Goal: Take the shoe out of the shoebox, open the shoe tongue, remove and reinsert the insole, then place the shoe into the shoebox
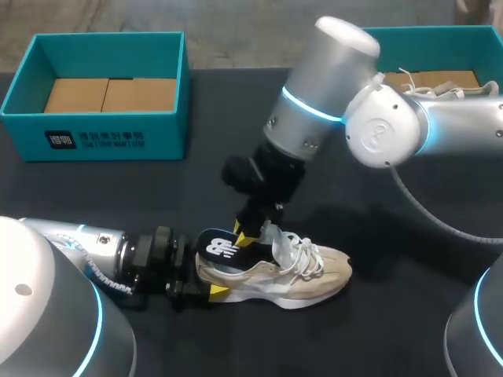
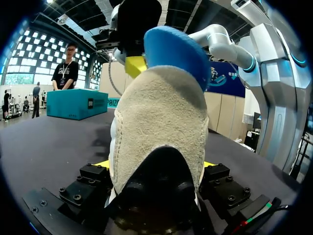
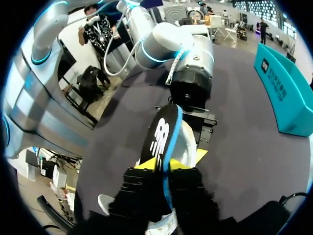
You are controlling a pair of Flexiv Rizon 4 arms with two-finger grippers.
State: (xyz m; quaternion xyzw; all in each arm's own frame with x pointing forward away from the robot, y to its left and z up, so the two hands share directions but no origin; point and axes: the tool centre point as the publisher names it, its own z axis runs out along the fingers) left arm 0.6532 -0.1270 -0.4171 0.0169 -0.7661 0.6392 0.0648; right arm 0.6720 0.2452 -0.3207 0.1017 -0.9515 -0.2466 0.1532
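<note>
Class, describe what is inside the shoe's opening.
A black-and-blue insole stands partway out, pinched by the right fingers. Its front end, deeper in the shoe, is hidden.

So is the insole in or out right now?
Partly out: the black-topped blue insole sticks up from the heel of the beige suede sneaker, pinched by the right tool.

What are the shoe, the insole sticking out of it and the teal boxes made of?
The shoe looks like beige suede at the heel, given its fuzzy nap. The insole is probably foam, with a blue underside and smooth dark top. The boxes seem cardboard: matte teal walls, plain brown floor.
</note>
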